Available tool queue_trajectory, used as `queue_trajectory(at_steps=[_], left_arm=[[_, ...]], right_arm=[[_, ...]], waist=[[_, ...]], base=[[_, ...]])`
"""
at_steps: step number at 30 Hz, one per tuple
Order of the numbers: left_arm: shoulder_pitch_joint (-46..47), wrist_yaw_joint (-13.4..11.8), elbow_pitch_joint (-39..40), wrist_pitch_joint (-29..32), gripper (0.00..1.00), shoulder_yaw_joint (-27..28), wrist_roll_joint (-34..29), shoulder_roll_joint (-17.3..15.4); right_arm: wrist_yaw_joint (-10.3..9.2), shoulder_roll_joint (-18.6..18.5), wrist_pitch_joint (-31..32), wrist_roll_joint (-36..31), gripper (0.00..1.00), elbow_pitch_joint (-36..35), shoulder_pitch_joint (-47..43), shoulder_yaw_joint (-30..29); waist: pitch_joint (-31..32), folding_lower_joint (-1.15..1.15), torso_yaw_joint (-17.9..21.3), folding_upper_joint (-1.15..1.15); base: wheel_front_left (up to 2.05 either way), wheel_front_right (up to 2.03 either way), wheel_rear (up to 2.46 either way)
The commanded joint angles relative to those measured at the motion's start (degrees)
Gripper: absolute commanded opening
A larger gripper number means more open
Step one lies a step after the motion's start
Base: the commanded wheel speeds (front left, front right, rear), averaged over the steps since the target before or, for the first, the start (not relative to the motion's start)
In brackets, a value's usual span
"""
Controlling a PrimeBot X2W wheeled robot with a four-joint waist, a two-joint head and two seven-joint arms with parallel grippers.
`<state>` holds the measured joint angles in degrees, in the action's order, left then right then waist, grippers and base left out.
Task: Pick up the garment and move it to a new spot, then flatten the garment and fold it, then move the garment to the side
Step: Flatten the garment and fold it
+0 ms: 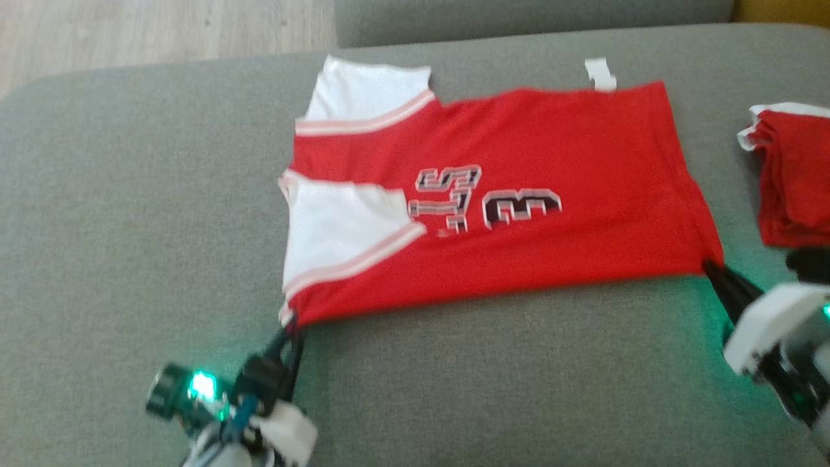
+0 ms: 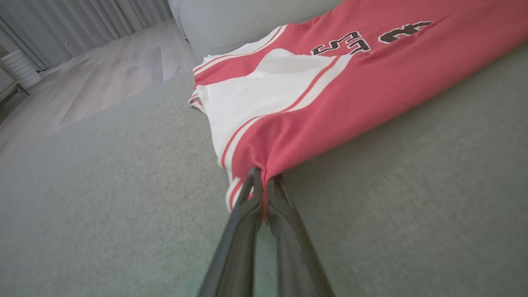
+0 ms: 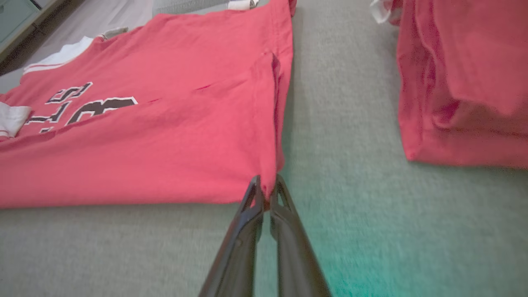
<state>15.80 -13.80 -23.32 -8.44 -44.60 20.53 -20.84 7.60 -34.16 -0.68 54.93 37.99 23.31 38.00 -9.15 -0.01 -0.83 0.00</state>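
Head view: red jersey [image 1: 519,194], white sleeves, flat on the couch [image 1: 130,227]; left gripper [image 1: 290,322] pinches its near sleeve corner, right gripper [image 1: 710,266] its hem corner. Red pile [image 1: 794,175] cut off at right.

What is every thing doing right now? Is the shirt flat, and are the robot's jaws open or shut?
red jersey: lying flat, number side up, both near corners pinched.
left gripper: jaws shut on the jersey's sleeve-end corner.
right gripper: jaws shut on the jersey's hem corner.
second red garment: folded, lying apart at the right.
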Motion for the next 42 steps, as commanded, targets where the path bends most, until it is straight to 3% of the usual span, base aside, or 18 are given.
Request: queue_trajectory(at_steps=[1, 10, 14, 19, 20, 21, 22, 23, 25, 34, 39, 42], left_arm=[[0.3, -0.6, 1.9, 0.1, 0.00, 1.7, -0.5, -2.0], [-10.1, -2.6, 12.7, 5.4, 0.00, -2.4, 0.1, -4.1], [-13.9, -3.9, 16.3, 7.4, 0.00, -2.7, 1.4, -5.3], [-14.5, -3.5, 17.0, 8.2, 0.00, -3.3, 2.2, -5.2], [-14.4, -3.3, 16.9, 8.4, 0.00, -3.5, 2.2, -5.0], [-14.2, -3.2, 16.8, 8.6, 0.11, -3.6, 2.3, -4.8], [-13.9, -3.1, 16.6, 8.6, 0.28, -3.8, 2.3, -4.6], [-13.8, -2.9, 16.4, 8.7, 0.40, -3.9, 2.5, -4.3], [-13.5, -2.9, 16.2, 8.6, 1.00, -3.9, 2.6, -3.9], [-9.3, -3.2, 20.7, 9.2, 1.00, 0.6, 4.9, -5.9], [0.8, -0.4, 24.2, 13.0, 1.00, 4.7, 5.0, -10.0], [6.2, 1.3, 24.6, 14.8, 1.00, 6.6, 5.8, -10.8]], right_arm=[[-0.11, -2.5, -0.8, 0.3, 0.00, -1.2, -1.3, 0.4], [-0.11, -9.3, -4.1, 1.6, 0.00, -7.2, -14.2, -0.2], [-0.11, -10.0, -4.5, 1.1, 0.00, -9.3, -18.6, -2.5], [-0.11, -8.6, -3.4, 0.0, 0.00, -9.6, -20.7, -4.6], [-0.11, -8.3, -3.2, -0.2, 0.08, -9.7, -21.0, -5.0], [-0.11, -8.0, -3.1, -0.4, 0.29, -9.8, -21.2, -5.4], [-0.11, -7.7, -2.8, -0.7, 0.53, -10.0, -21.4, -5.8], [-0.11, -7.4, -2.8, -1.0, 0.98, -10.3, -21.5, -6.2], [-0.11, -7.0, -3.3, -2.1, 1.00, -10.6, -21.4, -7.5], [-0.11, -4.3, -6.0, -8.4, 1.00, -16.2, -20.6, -13.1], [-0.11, -2.0, -5.7, -12.1, 1.00, -20.2, -19.7, -15.8], [-0.11, -1.1, -5.3, -13.4, 1.00, -21.8, -19.0, -16.6]], waist=[[0.7, 0.01, 0.1, 0.00], [3.5, 0.01, -1.1, 0.00], [4.3, 0.01, -1.2, 0.00], [5.2, 0.01, -1.2, 0.00], [5.4, 0.01, -1.1, 0.00], [5.5, 0.01, -1.1, 0.00], [5.6, 0.01, -0.9, 0.00], [5.7, 0.01, -0.7, 0.00], [5.9, 0.01, -0.1, 0.00], [4.6, 0.01, 3.5, 0.00], [1.2, 0.01, 5.2, 0.00], [-0.7, 0.01, 5.9, 0.00]], base=[[0.00, 0.00, 0.00], [0.00, 0.00, 0.00], [0.00, 0.00, 0.00], [0.00, 0.00, 0.00], [0.00, 0.00, 0.00], [0.00, 0.00, 0.00], [0.00, 0.00, 0.00], [0.00, 0.00, 0.00], [0.00, 0.00, 0.00], [0.00, 0.00, 0.00], [0.00, 0.00, 0.00], [0.00, 0.00, 0.00]])
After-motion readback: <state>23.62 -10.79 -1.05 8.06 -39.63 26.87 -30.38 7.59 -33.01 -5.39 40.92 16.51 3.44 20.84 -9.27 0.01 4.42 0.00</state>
